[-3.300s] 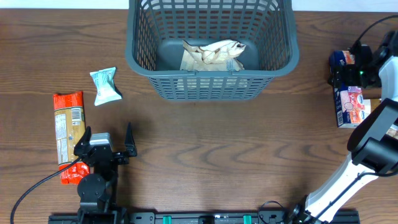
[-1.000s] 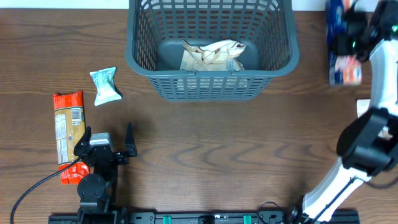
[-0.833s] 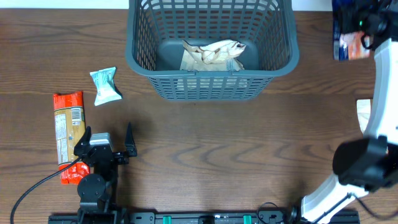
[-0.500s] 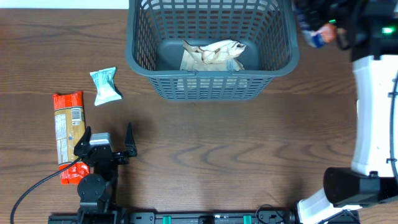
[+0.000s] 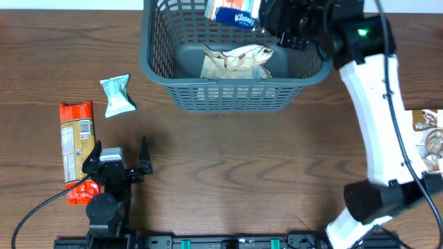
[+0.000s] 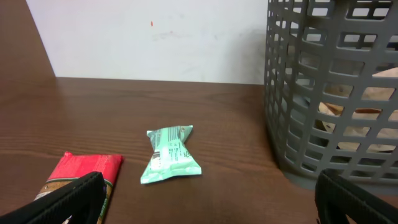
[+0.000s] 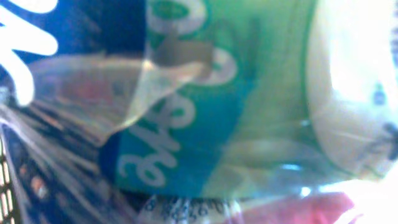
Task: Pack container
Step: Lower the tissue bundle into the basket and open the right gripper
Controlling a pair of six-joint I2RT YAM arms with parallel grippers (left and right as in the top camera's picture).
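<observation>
Container (image 5: pixel 235 93): dark grey lattice basket, far edge. Right gripper (image 5: pixel 271 19) clamped on tissue pack (image 5: pixel 234 12) over it. Left gripper (image 5: pixel 119 153) apart, near-left. Open worktop (image 5: pixel 242 166) between.

1 basket (image 5: pixel 235 97); 1 tissue pack (image 5: pixel 234 12); 4 snack packets (image 5: pixel 116 95) (1 inside basket, 3 on table (image 5: pixel 242 173)).

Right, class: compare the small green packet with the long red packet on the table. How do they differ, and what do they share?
The green packet is short and pale green; the red packet is much longer, red with a yellowish label. The green packet lies nearer the basket; the red packet lies farther left of it. Both lie flat on the table, outside the basket.
</observation>
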